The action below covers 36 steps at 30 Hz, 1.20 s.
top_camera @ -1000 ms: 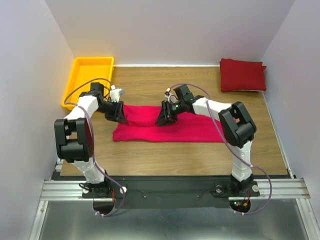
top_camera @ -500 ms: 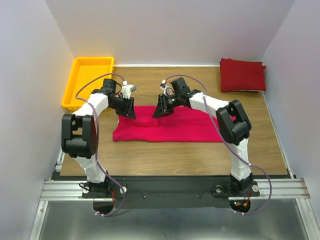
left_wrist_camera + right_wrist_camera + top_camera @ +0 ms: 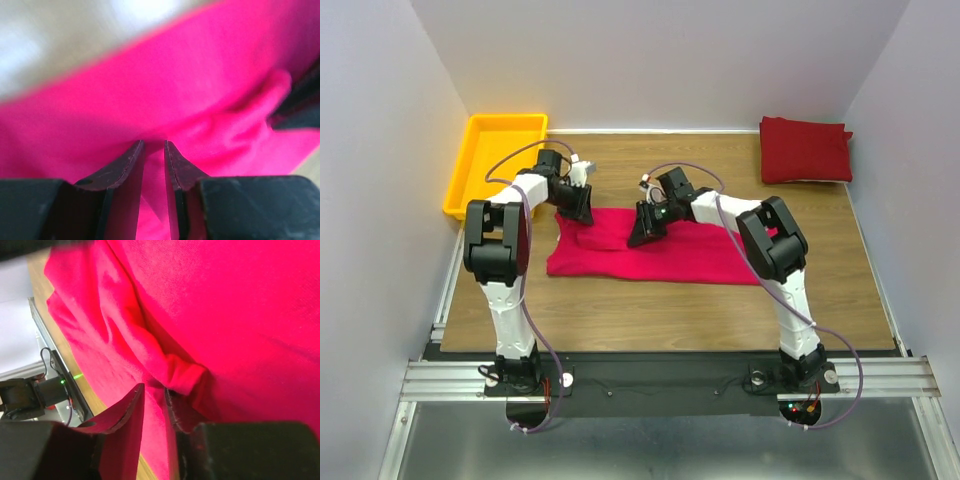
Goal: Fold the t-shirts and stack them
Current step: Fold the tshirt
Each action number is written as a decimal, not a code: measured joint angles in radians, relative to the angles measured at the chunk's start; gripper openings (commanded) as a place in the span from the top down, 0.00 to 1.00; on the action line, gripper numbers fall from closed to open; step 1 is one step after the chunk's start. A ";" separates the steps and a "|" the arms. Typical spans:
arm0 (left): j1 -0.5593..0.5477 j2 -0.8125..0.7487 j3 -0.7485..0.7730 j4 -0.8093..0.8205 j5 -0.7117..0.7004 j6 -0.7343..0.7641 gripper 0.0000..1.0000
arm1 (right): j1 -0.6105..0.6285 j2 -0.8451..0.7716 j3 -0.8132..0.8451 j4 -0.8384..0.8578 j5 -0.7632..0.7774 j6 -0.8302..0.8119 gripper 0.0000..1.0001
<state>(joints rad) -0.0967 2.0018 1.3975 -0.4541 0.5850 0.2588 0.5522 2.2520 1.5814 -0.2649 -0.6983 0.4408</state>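
While the magenta t-shirt (image 3: 660, 255) lies on the tabletop (image 3: 650, 310), long axis left-right, left fingers (image 3: 131, 162) and right fingers (image 3: 131, 407) touch down on its left half, nearly closed. Crimson t-shirt (image 3: 804, 150) folded far right; yellow tray (image 3: 463, 170) far left.

Plain magenta-pink t-shirt (image 3: 660, 255) in the middle, no print at all. Darker crimson t-shirt (image 3: 805, 150) at 1 o'clock, also plain. Bright yellow tray (image 3: 500, 155) at 10 o'clock. Tabletop (image 3: 650, 300) is brown wood grain. Left arm (image 3: 525, 190) and right arm (image 3: 720, 208) are white with black joints, and the left claw (image 3: 577, 213) and right claw (image 3: 639, 237) are black.
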 measured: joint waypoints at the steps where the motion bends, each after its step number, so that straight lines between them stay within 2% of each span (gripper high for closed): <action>1: 0.000 0.019 0.033 0.006 -0.008 -0.005 0.65 | -0.003 -0.003 0.000 0.000 0.000 -0.001 0.63; 5: 0.000 0.076 0.135 0.028 -0.038 -0.010 0.58 | -0.008 -0.051 -0.011 -0.013 0.006 -0.025 0.50; 11: -0.003 0.011 0.181 0.015 -0.066 -0.005 0.55 | -0.122 -0.234 -0.040 -0.137 0.001 -0.172 0.51; 13: -0.009 -0.065 0.149 0.019 -0.082 -0.007 0.56 | -0.201 -0.296 -0.040 -0.195 0.033 -0.266 0.53; 16: -0.048 -0.235 0.052 0.018 -0.115 -0.019 0.60 | -0.310 -0.356 -0.051 -0.286 0.170 -0.428 0.57; 19: -0.122 -0.366 -0.053 0.013 -0.163 -0.033 0.64 | -0.352 -0.385 -0.117 -0.348 0.324 -0.555 0.60; 21: -0.163 -0.388 -0.099 0.008 -0.178 -0.034 0.66 | -0.348 -0.385 -0.165 -0.385 0.400 -0.612 0.60; 24: -0.185 -0.359 -0.161 -0.023 -0.222 -0.029 0.71 | -0.328 -0.377 -0.227 -0.441 0.507 -0.691 0.61; 29: -0.174 -0.256 -0.180 -0.061 -0.284 -0.013 0.74 | -0.317 -0.348 -0.269 -0.471 0.598 -0.766 0.62; 33: -0.170 -0.166 -0.169 -0.071 -0.327 0.006 0.76 | -0.317 -0.347 -0.273 -0.470 0.611 -0.793 0.63; 36: -0.170 -0.092 -0.084 -0.108 -0.348 0.016 0.78 | -0.315 -0.347 -0.277 -0.472 0.584 -0.805 0.63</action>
<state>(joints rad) -0.2665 1.9099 1.3132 -0.5621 0.2367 0.2749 0.2371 1.9049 1.3045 -0.7364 -0.1139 -0.3637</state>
